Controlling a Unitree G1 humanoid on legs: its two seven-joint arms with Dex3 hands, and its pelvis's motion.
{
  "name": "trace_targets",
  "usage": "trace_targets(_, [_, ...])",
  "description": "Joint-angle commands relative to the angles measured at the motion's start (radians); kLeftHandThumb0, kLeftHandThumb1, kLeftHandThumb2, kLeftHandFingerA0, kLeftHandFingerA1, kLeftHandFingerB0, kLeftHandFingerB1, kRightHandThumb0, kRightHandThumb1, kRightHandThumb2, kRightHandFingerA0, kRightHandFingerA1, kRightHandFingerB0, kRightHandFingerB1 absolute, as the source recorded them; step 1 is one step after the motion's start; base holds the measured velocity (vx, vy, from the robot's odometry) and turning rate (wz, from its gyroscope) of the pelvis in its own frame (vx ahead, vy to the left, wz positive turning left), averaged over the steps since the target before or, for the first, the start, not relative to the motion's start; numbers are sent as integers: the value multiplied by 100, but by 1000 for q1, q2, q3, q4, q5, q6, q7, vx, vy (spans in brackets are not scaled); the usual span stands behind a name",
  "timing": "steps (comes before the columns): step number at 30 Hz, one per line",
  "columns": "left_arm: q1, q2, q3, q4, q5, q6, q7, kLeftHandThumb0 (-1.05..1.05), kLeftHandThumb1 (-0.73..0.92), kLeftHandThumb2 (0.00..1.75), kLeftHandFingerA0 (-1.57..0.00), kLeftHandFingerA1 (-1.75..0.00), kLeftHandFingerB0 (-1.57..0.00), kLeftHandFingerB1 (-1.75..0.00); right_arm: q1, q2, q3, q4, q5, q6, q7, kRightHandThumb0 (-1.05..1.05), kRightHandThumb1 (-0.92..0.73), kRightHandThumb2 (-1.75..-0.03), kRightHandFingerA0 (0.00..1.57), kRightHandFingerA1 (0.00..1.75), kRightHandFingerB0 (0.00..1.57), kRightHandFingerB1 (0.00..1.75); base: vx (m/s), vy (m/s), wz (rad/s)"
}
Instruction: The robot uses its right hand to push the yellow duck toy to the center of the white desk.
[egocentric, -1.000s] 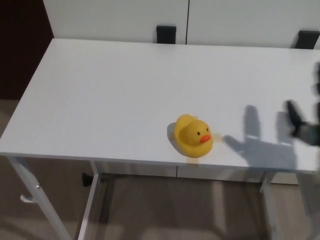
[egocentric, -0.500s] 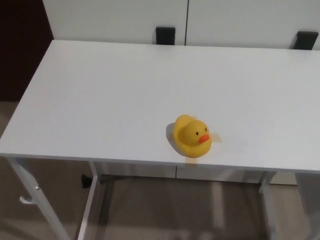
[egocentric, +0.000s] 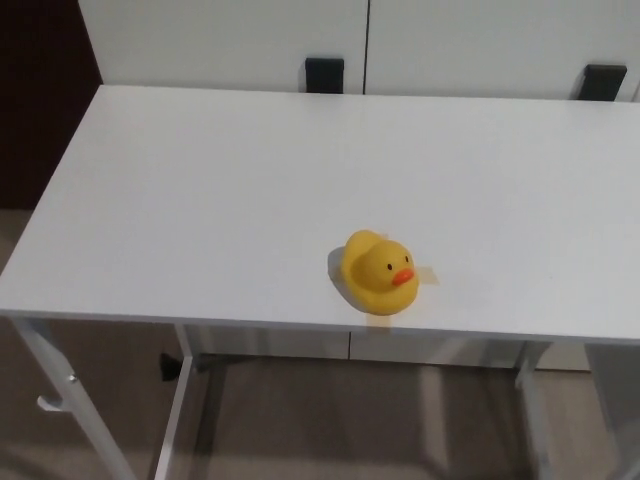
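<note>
A yellow duck toy (egocentric: 378, 272) with an orange beak stands on the white desk (egocentric: 250, 190), close to the desk's front edge and a little right of its middle. The beak points to the picture's right. Neither of my hands shows in the head view, and no arm either.
Two black brackets (egocentric: 324, 74) (egocentric: 603, 82) sit at the desk's far edge against a white wall. A dark panel (egocentric: 40, 90) stands at the far left. Below the front edge are the desk's white legs (egocentric: 190, 400) and a beige floor.
My right hand and its shadow, at the right edge a second ago, have gone out of view. The camera has shifted slightly; the duck has not moved on the desk.
</note>
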Motion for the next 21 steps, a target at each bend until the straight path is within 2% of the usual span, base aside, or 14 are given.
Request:
trace_targets(1, [12,43,18,-1,-17,-10,-1,7,5,103,-141,-127,-135,-123,25,41,-17,188,123,-152,197,-6,-40,-110,103,58,75,53,0,0,0])
trace_targets(2, [12,43,18,-1,-17,-10,-1,7,5,103,-141,-127,-135,-123,25,41,-17,188,123,-152,197,-6,-40,-110,103,58,75,53,0,0,0])
trace_targets(3, [13,47,18,-3,-15,-14,-2,7,0,99,-139,-126,-135,-123,16,42,-18,199,146,-138,254,-4,-41,-100,107,54,85,51,0,0,0])
trace_targets(4, [14,50,18,-5,-13,-17,-3,7,0,99,-139,-126,-135,-123,9,43,-18,206,162,-128,291,-4,-41,-100,107,54,85,51,0,0,0])
trace_targets(5, [9,54,18,-3,-13,-14,-5,8,0,98,-134,-122,-129,-118,1,40,-9,215,166,-109,331,9,-36,-106,108,54,88,53,0,0,0])
trace_targets(10, [-1,62,20,-3,-15,-6,-13,8,0,98,-134,-121,-128,-118,-5,37,9,228,168,-87,383,6,-33,-112,108,54,88,53,0,0,0])
trace_targets(11, [-6,64,17,0,-12,-6,-12,49,-32,175,-130,-103,-129,-107,-6,39,10,228,171,-87,391,-2,-37,-109,105,53,86,53,0,0,0])
trace_targets(14, [-13,68,14,3,-8,-5,-10,49,-32,175,-130,-103,-129,-107,-7,40,10,232,178,-89,408,-2,-37,-109,105,53,86,53,0,0,0])
trace_targets(15, [-15,68,15,4,-9,-4,-10,44,-28,175,-137,-103,-128,-107,-5,39,9,230,180,-80,410,-5,-44,-102,104,53,82,53,0,0,0])
trace_targets(17, [-17,68,15,6,-10,-3,-9,44,-28,175,-137,-103,-128,-107,-4,38,9,231,185,-70,414,-5,-44,-102,104,53,82,53,0,0,0])
trace_targets(18, [-26,69,17,7,-12,-1,-10,41,-41,175,-136,-103,-131,-108,-12,40,6,230,194,-63,419,-6,-48,-100,105,54,85,55,0,0,0])
trace_targets(20, [-32,69,18,7,-14,0,-10,41,-41,175,-136,-103,-131,-108,-19,42,5,230,201,-59,423,-6,-48,-100,105,54,85,55,0,0,0])
trace_targets(21, [-32,70,22,5,-18,1,-13,7,-4,96,-135,-123,-129,-119,-18,44,6,221,204,-52,426,-6,-45,-105,105,53,82,54,0,0,0])
